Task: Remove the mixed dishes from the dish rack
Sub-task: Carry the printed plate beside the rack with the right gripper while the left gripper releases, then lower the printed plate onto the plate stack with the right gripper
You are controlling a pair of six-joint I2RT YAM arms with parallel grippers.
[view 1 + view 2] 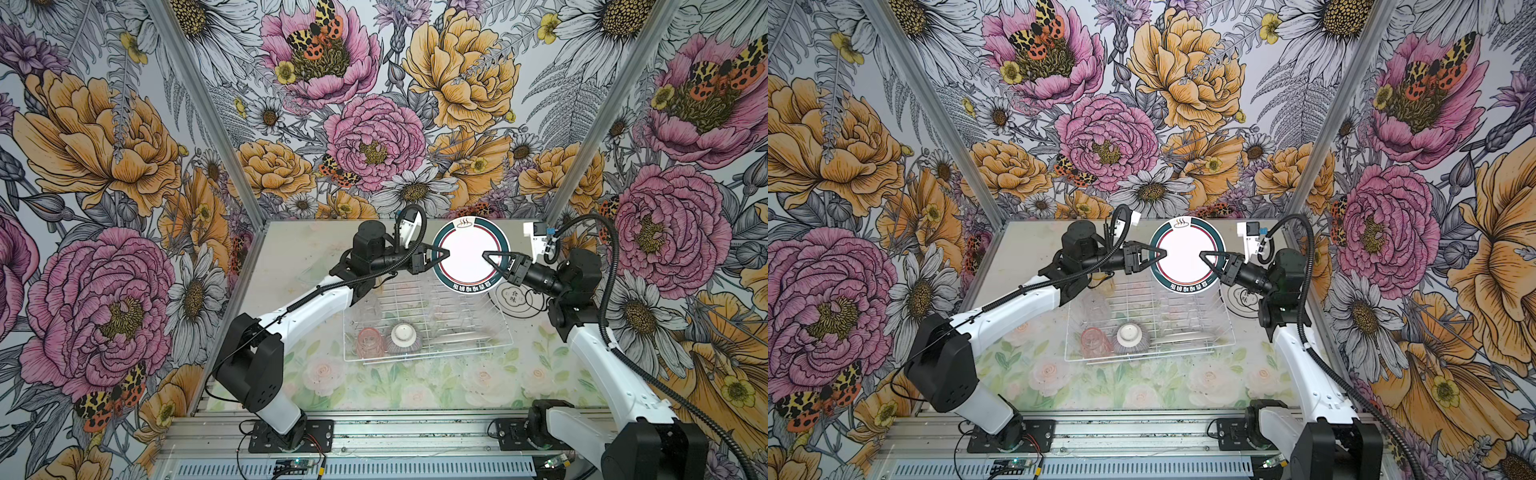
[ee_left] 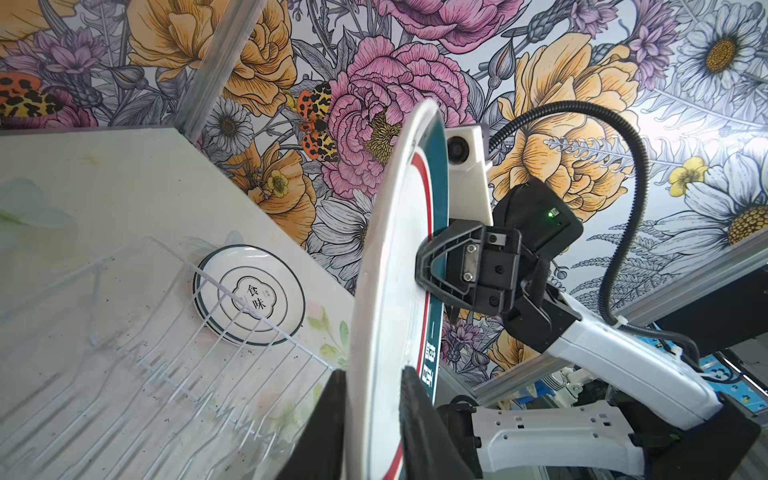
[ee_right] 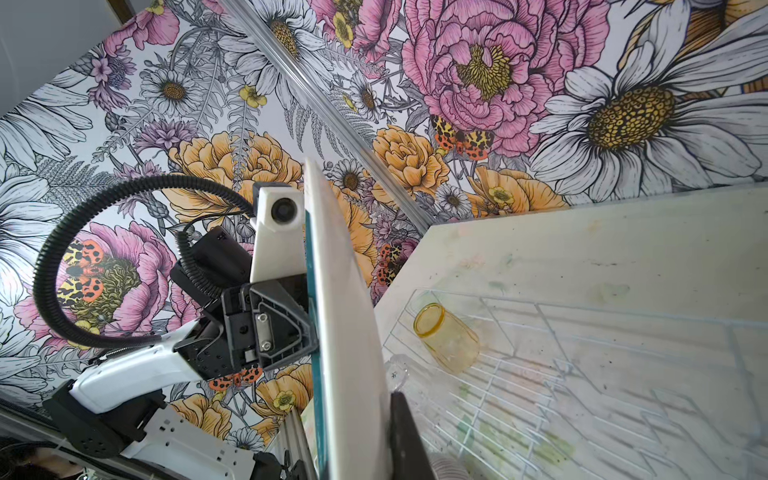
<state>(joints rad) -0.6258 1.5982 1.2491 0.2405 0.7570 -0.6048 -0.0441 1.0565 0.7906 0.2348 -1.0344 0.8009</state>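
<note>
step: looks like a plate handover, left to right, mid-air
plate: teal-rimmed plate (image 1: 471, 253) is up on edge above the far end of the dish rack (image 1: 449, 309); clear of the wires
right pincer: right pincer (image 1: 488, 257) is clamped on the right rim
left pincer: left pincer (image 1: 444, 253) straddles the left rim; can't tell if it's gripping or slack
doing it well: I'd let the right take the weight first; then slide the left straight off along the plate's plane, no twisting
around: a second plate (image 1: 515, 297) lies flat on the table (image 1: 291, 266) just right of the rack; pink tumbler (image 1: 371, 341) and upturned striped bowl (image 1: 404, 337) sit at the near end; amber tumbler (image 3: 446, 336) stands on end in the rack
in the way: the rack's raised right wall and my own right arm over that second plate
</note>
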